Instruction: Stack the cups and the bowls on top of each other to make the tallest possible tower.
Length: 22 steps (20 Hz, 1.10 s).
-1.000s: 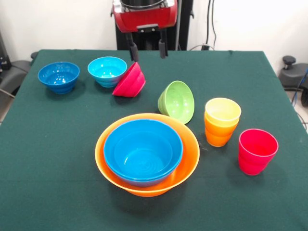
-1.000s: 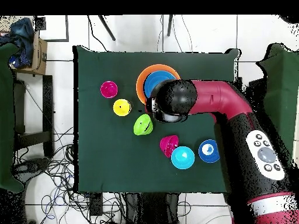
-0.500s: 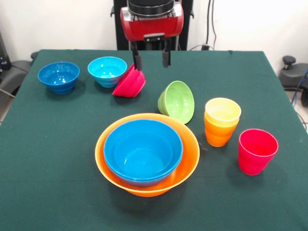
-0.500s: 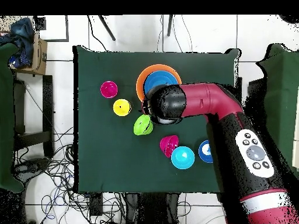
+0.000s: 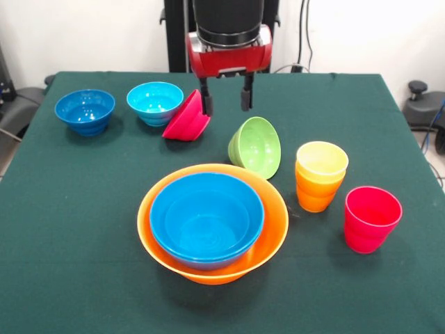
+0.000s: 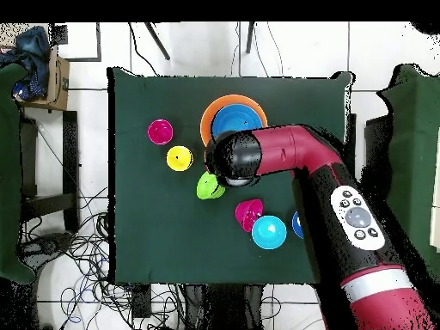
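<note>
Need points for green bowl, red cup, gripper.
green bowl (image 5: 255,147), front view, on its tilted inner wall.
red cup (image 5: 372,218), front view, on its outer side.
gripper (image 5: 227,99), front view, midway between the open fingertips.

No text, label, brand, number or sign can be read on anything in either view.

The place looked like a robotics lab: a table (image 5: 62,278) covered with green cloth stood on a white tiled floor (image 6: 77,284), with loose black cables (image 6: 77,249) lying beside the table's edge.
</note>
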Each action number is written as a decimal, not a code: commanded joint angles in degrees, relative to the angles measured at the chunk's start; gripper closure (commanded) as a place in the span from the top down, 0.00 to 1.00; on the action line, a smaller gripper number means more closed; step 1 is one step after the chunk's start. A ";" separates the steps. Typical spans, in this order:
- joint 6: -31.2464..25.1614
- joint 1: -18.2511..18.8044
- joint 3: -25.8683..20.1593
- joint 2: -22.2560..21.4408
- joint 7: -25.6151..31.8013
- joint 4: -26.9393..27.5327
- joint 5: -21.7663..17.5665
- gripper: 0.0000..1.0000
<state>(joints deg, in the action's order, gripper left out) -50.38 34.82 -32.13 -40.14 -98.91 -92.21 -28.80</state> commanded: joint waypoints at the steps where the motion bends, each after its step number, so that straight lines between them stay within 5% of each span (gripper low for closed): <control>1: 3.70 -1.98 2.18 3.96 0.64 -2.99 -3.85 1.00; 22: 8.08 -5.25 5.99 9.90 -1.43 1.27 -7.74 1.00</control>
<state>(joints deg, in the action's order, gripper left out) -45.59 31.44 -29.44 -33.98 -98.91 -92.41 -31.53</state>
